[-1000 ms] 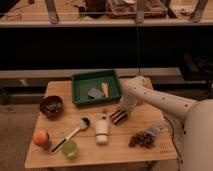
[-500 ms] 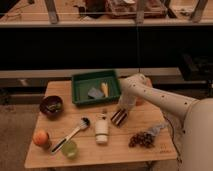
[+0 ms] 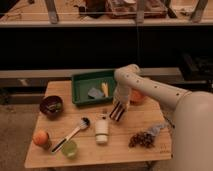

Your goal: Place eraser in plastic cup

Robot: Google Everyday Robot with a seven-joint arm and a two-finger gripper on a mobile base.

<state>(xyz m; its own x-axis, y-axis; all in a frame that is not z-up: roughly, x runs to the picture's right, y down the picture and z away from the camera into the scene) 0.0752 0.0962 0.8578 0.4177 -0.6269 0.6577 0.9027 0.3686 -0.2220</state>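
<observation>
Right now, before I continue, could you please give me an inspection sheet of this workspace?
Surface: wooden table, crowded.
Job's things: eraser held near table centre; plastic cup upright at front left, apart.
Clutter: green tray, brown bowl, orange bowl, white tube, brush, orange fruit, dark bunch.
Grippers: gripper shut on eraser, low over table, beside white tube.
Cables: one hanging behind green tray, one at right table edge.
Surroundings: shelf behind table.

Wooden table (image 3: pixel 115 151), as I read it:
- green tray (image 3: pixel 80 92) at the back
- dark brown bowl (image 3: pixel 51 106) on the left
- orange fruit (image 3: pixel 40 137) and plastic cup (image 3: pixel 69 149) front-left
- brush (image 3: pixel 70 135) beside white tube (image 3: pixel 101 131)
- dark bunch (image 3: pixel 142 139) front-right
- orange bowl (image 3: pixel 138 97) back-right

Gripper (image 3: pixel 117 110) is down mid-table, closed on the eraser (image 3: pixel 115 114).
</observation>
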